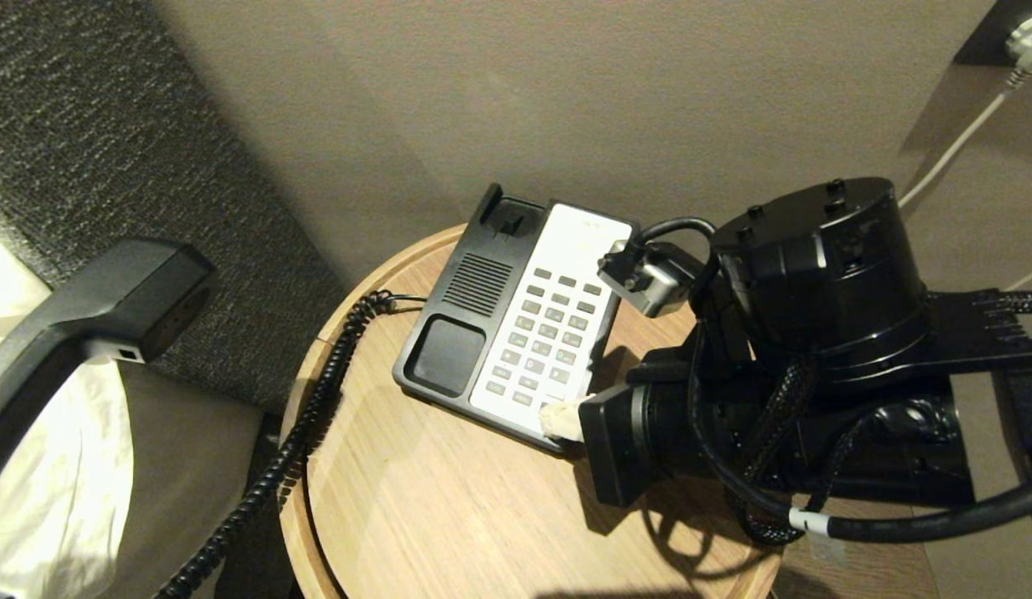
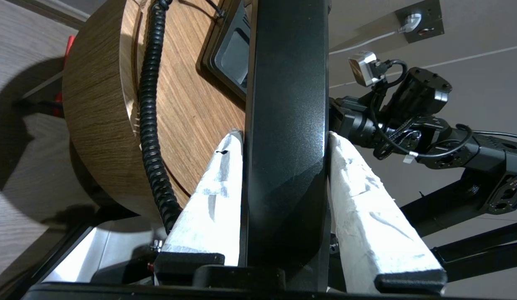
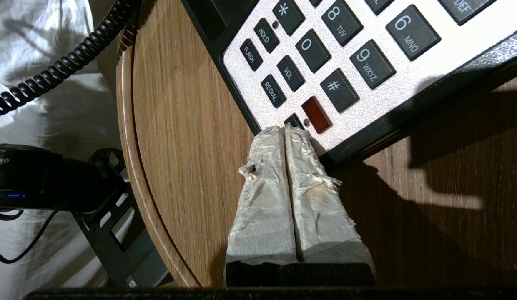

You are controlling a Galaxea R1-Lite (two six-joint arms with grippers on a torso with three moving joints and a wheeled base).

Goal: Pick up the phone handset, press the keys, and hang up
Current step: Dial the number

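Phone base (image 1: 516,320) sits at the back of the round bench (image 1: 449,507), cradle empty. Left tool (image 2: 285,141) clamps the handset (image 2: 287,125), held off the bench's left edge w/ cord (image 1: 308,416) trailing. Right tool (image 3: 284,130), tips pressed together, touches the keypad's bottom row; only the right wrist view shows key labels.

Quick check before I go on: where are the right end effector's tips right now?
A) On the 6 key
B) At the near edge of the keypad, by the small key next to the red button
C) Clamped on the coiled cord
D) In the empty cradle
B: the right end effector, fingers shut together, touches the phone base at the near edge, beside the red button.
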